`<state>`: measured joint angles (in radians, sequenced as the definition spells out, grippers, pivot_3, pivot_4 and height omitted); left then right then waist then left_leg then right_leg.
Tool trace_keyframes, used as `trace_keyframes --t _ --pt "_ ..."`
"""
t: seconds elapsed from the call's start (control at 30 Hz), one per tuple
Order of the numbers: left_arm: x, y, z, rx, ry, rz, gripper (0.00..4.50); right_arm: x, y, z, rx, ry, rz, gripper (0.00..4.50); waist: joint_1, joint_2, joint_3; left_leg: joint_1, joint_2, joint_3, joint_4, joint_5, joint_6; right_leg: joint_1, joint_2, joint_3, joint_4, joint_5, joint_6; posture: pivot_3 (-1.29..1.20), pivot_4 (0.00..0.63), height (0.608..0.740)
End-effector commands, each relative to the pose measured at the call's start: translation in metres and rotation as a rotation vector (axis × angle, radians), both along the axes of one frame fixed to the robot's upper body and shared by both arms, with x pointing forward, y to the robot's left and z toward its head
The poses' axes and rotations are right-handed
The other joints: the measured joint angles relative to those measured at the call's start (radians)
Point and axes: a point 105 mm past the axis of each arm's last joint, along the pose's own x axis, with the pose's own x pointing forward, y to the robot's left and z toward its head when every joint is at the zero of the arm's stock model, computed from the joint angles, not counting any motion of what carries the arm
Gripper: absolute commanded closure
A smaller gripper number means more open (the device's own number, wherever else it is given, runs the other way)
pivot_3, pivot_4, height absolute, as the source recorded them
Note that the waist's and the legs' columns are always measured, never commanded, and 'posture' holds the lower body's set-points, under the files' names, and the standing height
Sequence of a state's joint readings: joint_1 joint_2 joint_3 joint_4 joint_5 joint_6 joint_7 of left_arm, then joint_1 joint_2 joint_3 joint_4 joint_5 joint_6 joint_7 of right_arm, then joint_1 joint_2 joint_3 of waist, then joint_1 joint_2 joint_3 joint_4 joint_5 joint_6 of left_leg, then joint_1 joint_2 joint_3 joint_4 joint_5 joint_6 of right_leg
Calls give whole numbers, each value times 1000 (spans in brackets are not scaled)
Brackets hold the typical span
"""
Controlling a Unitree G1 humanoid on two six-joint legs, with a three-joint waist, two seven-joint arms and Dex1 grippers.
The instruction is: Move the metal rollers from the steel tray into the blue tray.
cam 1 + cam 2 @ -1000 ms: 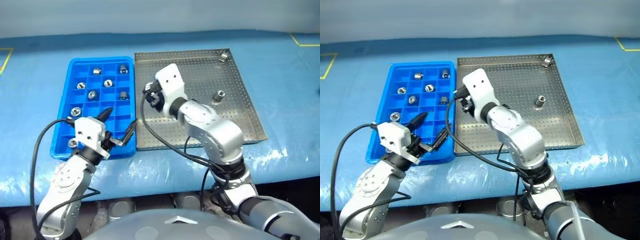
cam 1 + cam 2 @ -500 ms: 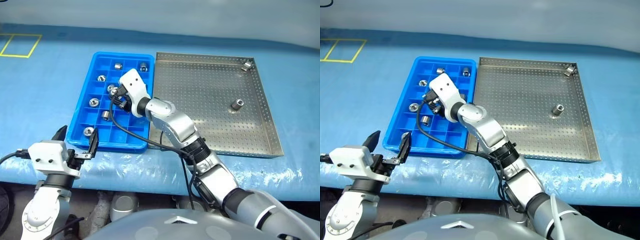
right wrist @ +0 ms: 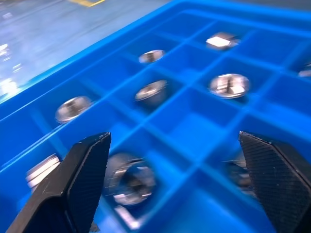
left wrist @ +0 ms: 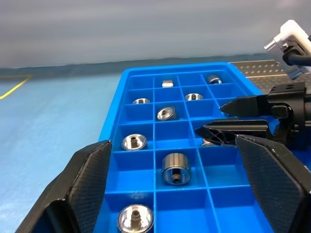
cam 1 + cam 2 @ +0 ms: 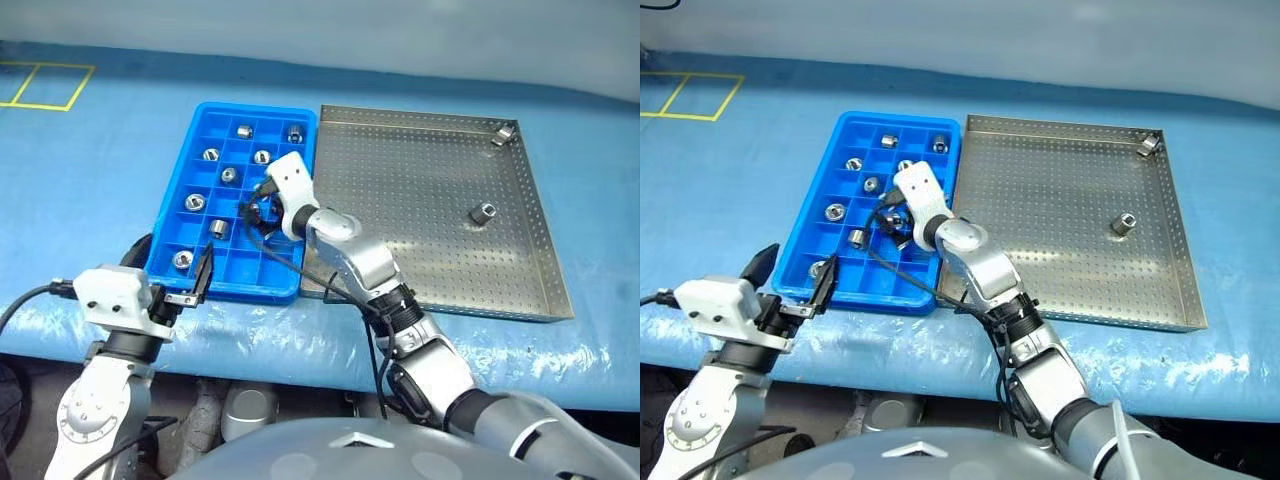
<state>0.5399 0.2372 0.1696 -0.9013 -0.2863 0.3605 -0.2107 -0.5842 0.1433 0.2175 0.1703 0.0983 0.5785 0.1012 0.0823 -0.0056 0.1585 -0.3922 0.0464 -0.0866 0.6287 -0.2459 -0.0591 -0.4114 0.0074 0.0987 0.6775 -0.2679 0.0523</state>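
Note:
The blue tray (image 5: pixel 252 108) lies left of the steel tray (image 5: pixel 400 150) and holds several metal rollers, among them one (image 5: pixel 218 228) in a near compartment. Two rollers remain in the steel tray: one (image 5: pixel 484 212) on its perforated floor and one (image 5: pixel 503 133) in the far right corner. My right gripper (image 5: pixel 257 212) hangs low over the middle of the blue tray, open, with nothing between its fingers (image 3: pixel 82 174). A roller (image 3: pixel 129 179) lies in the compartment under it. My left gripper (image 5: pixel 170 264) stands open at the blue tray's near left corner, holding nothing.
Both trays rest on a table under a blue cover (image 5: pixel 90 180). Yellow tape marks (image 5: pixel 40 85) show at the far left. The table's front edge (image 5: pixel 300 350) runs just below the trays. The right arm reaches across the steel tray's near left corner.
The right gripper carried a roller from the steel tray over the blue tray, dropped lower and opened. The left gripper drew back to the tray's near edge. The camera view has shifted.

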Motion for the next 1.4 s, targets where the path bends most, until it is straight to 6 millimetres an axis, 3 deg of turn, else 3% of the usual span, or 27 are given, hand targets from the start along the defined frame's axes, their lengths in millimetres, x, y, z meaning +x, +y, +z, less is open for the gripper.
trace_keyframes --t 0.03,0.23,0.4,0.6,0.8,1.13,1.23,1.4 --pt "6 -7 1 -4 -6 -55 0 22 -35 34 101 -73 -334 50 -7 1 0 0 0 0 0 0 0 0 0 0 0 0 0 178 150 740" --pt "22 -19 0 -7 -5 -153 0 45 -117 24 98 -50 -858 50 -69 2 -1 0 0 0 0 0 0 0 0 0 1 1 -2 94 150 740" --pt "30 -27 -3 -11 5 -208 0 47 -158 14 23 -64 -1136 50 -122 2 -1 0 0 0 -1 0 0 -1 0 1 1 1 -2 41 150 740" --pt "31 -42 -4 9 18 -317 0 48 -190 7 -64 -56 -1367 50 -155 2 0 0 0 0 0 0 0 -1 0 1 2 2 -2 19 150 740" --pt "21 -66 -10 41 46 -477 0 45 -210 -6 -94 26 -1507 50 -164 3 -1 0 -1 0 0 0 0 0 0 1 2 2 -2 37 150 740" --pt "15 -82 -13 12 55 -547 0 46 -204 -37 34 225 -1475 50 -165 3 0 1 0 0 0 0 1 0 0 2 4 2 -2 68 150 740" --pt "15 -81 -13 11 55 -540 0 46 -201 -44 61 264 -1464 659 -164 3 0 1 0 0 0 0 1 0 0 2 3 2 -2 75 150 740" --pt "16 -79 -13 13 53 -531 0 45 -194 -48 52 277 -1437 2308 -160 3 -1 1 0 0 0 0 1 0 0 2 3 2 -2 74 150 740"
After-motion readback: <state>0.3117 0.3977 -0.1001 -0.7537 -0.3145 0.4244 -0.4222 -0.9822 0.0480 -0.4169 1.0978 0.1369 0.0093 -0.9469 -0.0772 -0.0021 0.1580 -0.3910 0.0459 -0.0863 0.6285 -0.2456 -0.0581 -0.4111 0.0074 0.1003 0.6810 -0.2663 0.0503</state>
